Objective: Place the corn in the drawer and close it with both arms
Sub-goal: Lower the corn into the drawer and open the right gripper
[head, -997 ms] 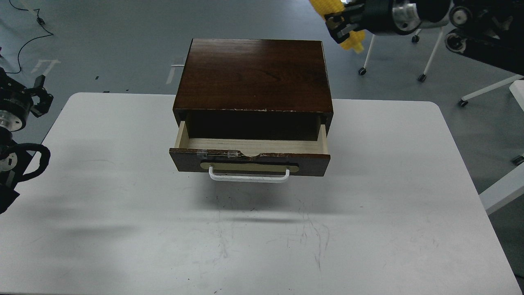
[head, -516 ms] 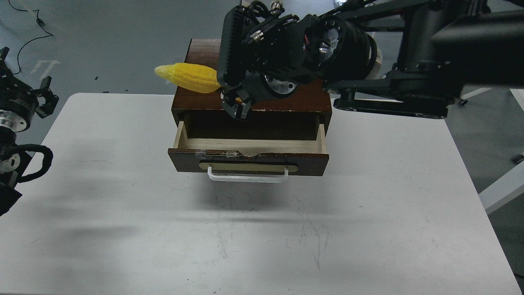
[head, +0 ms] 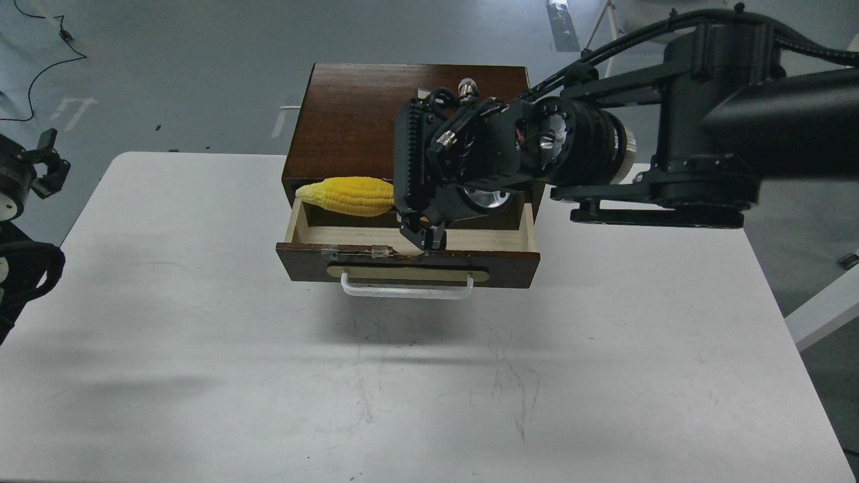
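Our left gripper (head: pixel 47 157) idles off the tabletop's (head: pixel 201 322) left edge, jaws apart on nothing, while our right gripper (head: pixel 421 228), jaws clamped on the corn (head: pixel 347 195), holds it over the open drawer (head: pixel 409 258); release and closing remain.

Corn (head: pixel 347 195): bright yellow cob, lying level, tip pointing left, above left half of open drawer, thick end hidden behind gripper.
Drawer (head: pixel 408 266): dark brown front, white bar handle, pale wood inside, pulled out from cabinet (head: pixel 356 114).
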